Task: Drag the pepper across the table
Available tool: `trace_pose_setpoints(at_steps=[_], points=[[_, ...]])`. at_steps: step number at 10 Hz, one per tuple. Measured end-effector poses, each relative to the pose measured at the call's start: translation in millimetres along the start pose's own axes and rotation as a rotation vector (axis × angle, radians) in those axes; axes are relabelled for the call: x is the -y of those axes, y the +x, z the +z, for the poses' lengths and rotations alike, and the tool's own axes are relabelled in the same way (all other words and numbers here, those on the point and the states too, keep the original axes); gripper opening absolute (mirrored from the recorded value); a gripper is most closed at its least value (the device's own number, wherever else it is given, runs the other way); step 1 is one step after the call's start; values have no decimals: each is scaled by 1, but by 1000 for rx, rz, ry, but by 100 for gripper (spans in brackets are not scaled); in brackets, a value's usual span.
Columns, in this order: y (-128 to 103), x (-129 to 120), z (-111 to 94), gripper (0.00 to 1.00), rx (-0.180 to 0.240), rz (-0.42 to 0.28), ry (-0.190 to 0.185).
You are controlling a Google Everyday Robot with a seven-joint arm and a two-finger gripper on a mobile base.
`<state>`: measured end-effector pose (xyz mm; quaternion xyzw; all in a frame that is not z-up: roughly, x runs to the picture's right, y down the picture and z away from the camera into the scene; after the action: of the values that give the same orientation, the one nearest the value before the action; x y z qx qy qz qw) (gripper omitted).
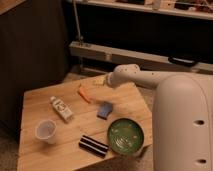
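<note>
The pepper (84, 93) is small, slender and orange-red. It lies on the light wooden table (37, 102) in its far middle part. My gripper (98, 80) is at the end of the white arm that reaches in from the right. It hovers over the table's far edge, just right of and beyond the pepper and apart from it. I cannot tell how it stands.
A white bottle (61, 108) lies left of the pepper. A clear cup (46, 131) stands at the front left. A blue sponge (105, 110), a green bowl (125, 135) and a black striped object (94, 145) lie toward the front right. My white body (182, 125) fills the right side.
</note>
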<state>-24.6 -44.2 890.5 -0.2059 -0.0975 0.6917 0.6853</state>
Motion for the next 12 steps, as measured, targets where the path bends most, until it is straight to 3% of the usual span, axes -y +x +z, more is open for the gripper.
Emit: trace_pose_setpoints(at_steps=[3,4,5,8,9,12], points=[[-16,-44,7,80,19,-330,67],[-17,-52,9,80,14,-390,83],[-17,-58,13,80,-1,-429,96],[-6,-76,34,80,-59,-462,50],[0,-82,46,80,-75,-462,19],[5,-99,66,80,-77,-469,-18]])
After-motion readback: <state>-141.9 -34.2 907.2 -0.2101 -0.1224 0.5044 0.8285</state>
